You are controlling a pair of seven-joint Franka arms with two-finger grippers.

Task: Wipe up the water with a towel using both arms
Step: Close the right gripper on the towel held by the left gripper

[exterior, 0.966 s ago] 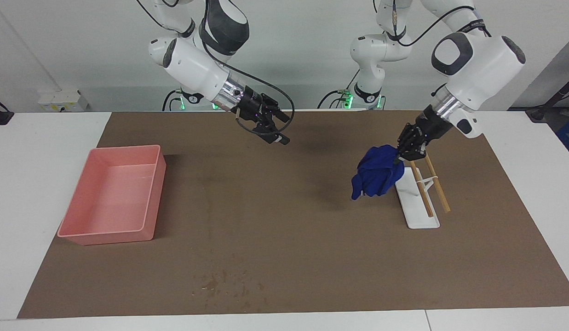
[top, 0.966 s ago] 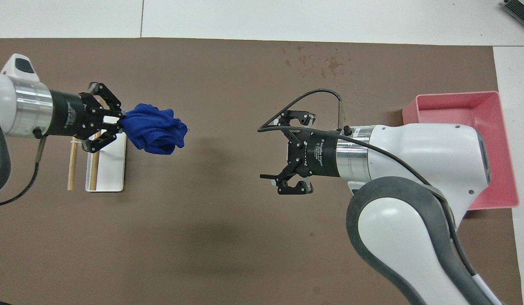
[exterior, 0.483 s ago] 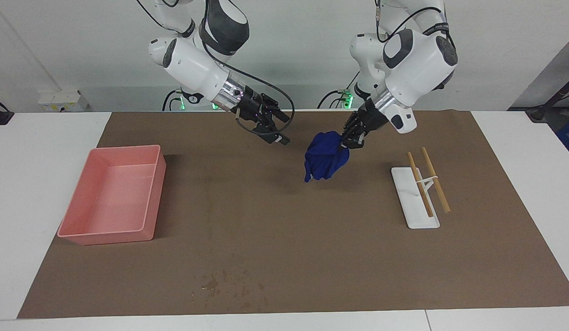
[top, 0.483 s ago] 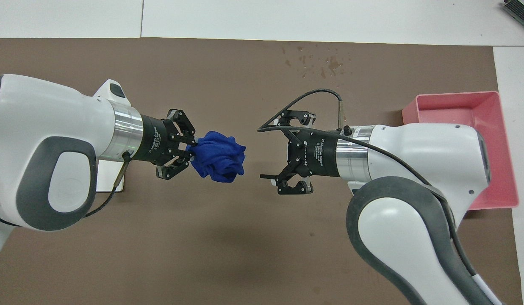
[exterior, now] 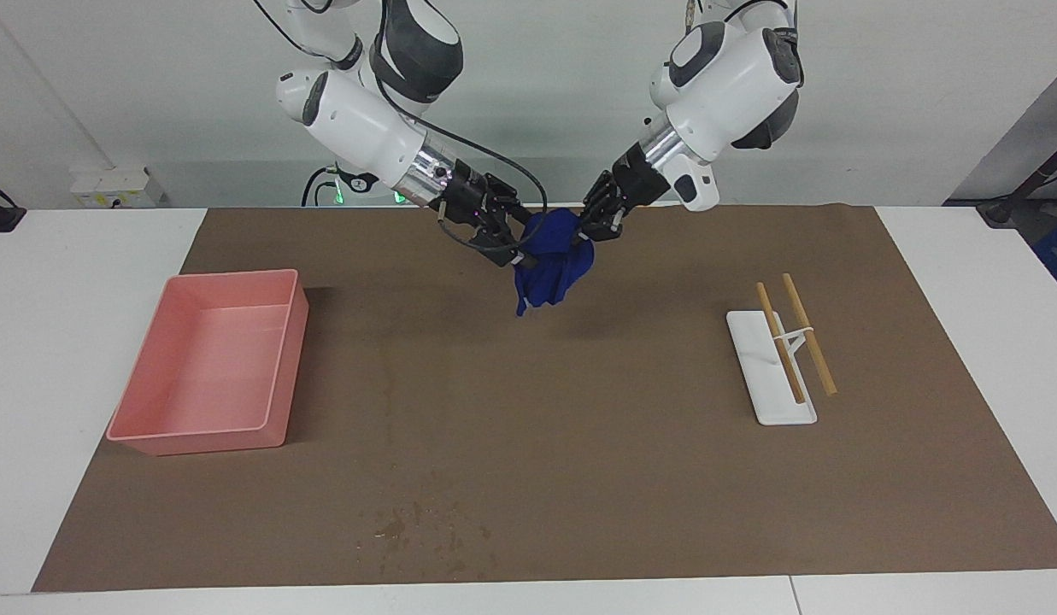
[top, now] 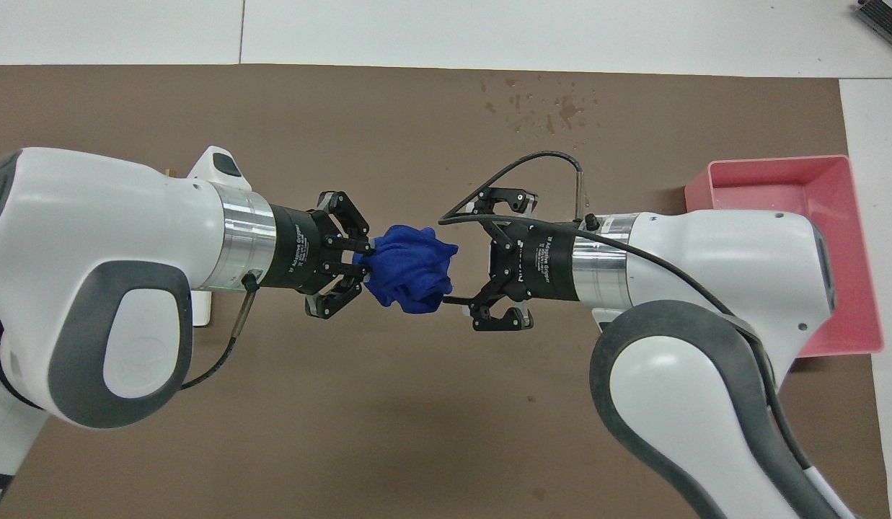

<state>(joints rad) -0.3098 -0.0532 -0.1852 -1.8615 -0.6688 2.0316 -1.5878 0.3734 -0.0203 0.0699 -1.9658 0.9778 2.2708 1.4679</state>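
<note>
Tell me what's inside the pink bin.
Nothing shows inside the pink bin: the facing view has only its bare floor and walls. In the overhead view the right arm covers part of it.

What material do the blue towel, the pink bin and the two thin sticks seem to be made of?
The towel, held up by the left hand, looks like soft matte cloth: it bunches and droops in folds. The pink bin seems moulded plastic, with smooth thin walls and a slight sheen. The two sticks look like pale unpainted wood or bamboo; which one is unclear.
</note>
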